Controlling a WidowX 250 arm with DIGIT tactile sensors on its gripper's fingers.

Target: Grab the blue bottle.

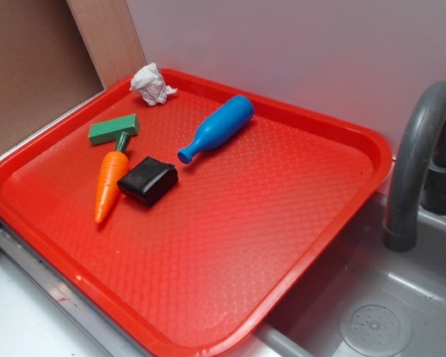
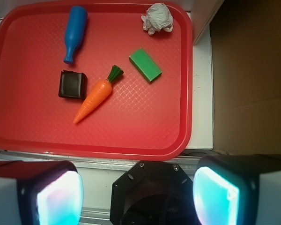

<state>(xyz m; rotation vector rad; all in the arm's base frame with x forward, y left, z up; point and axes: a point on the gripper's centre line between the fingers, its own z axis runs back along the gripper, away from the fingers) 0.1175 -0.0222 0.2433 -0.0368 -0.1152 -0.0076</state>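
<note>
The blue bottle (image 1: pixel 218 126) lies on its side near the back of the red tray (image 1: pixel 282 253), neck pointing toward the front left. From the wrist view the blue bottle (image 2: pixel 75 32) is at the tray's (image 2: pixel 145 136) upper left, far from my gripper (image 2: pixel 137 194). The gripper stands open high above the tray's near edge, its two glowing pads (image 2: pixel 61 199) wide apart with nothing between them. The gripper does not show in the exterior view.
An orange carrot (image 1: pixel 108 186), a black block (image 1: pixel 148 181), a green block (image 1: pixel 113 129) and a crumpled white paper (image 1: pixel 152 83) also lie on the tray. A grey tap (image 1: pixel 416 163) and sink (image 1: pixel 375 327) stand at the right. A cardboard wall (image 1: pixel 30 67) is at the left.
</note>
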